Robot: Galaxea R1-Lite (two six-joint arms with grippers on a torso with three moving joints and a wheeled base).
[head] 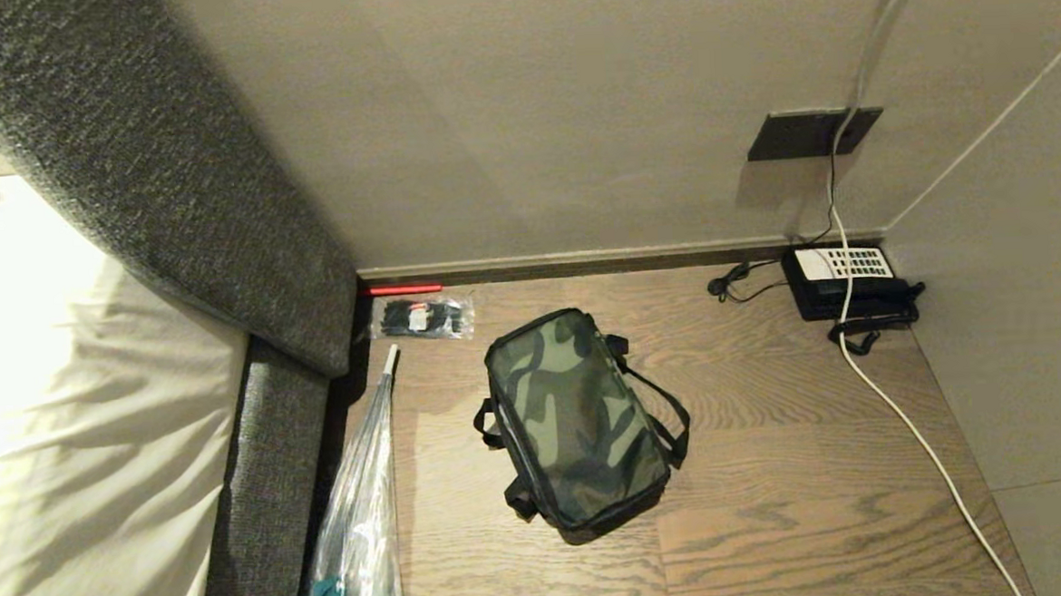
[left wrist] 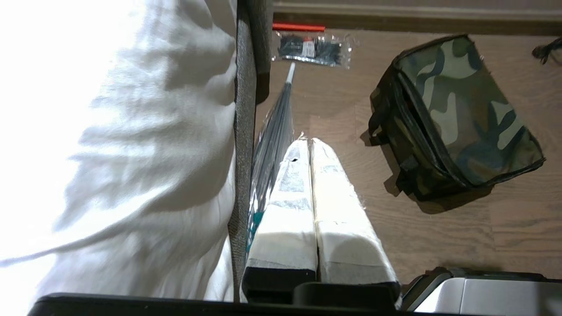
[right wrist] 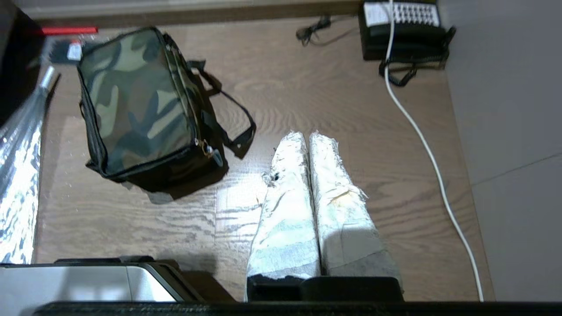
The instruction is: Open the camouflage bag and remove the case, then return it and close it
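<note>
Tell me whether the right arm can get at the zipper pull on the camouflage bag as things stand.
Probably yes. In the right wrist view the zipper pull sits at the camouflage bag's near corner, facing the right gripper, with only bare wooden floor between. The fingers are shut and would need to open.

The head view looks steeply down from high up at the wooden floor (head: 777,503) by the wall, while both lower wrist views face forward and down past their taped fingers, all 3 sharing the camouflage bag (head: 573,423).
</note>
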